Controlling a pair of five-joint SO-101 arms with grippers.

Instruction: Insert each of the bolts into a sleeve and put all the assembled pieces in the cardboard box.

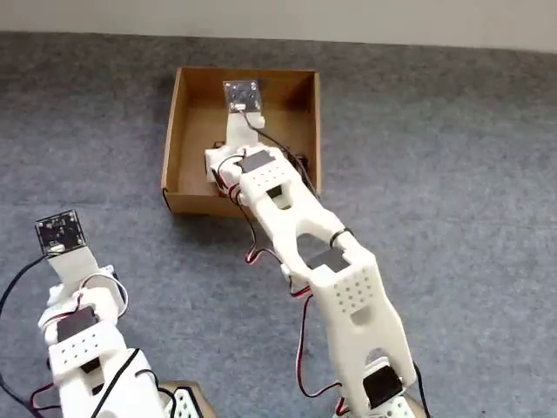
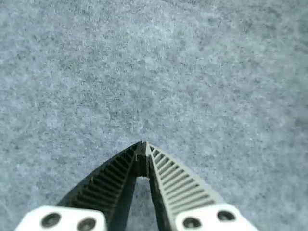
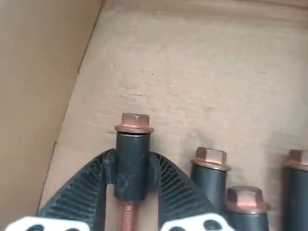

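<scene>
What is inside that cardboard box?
The right gripper, shut on a sleeved bolt, with three more sleeved bolts beside it. From above, the arm covers much of the box.
</scene>
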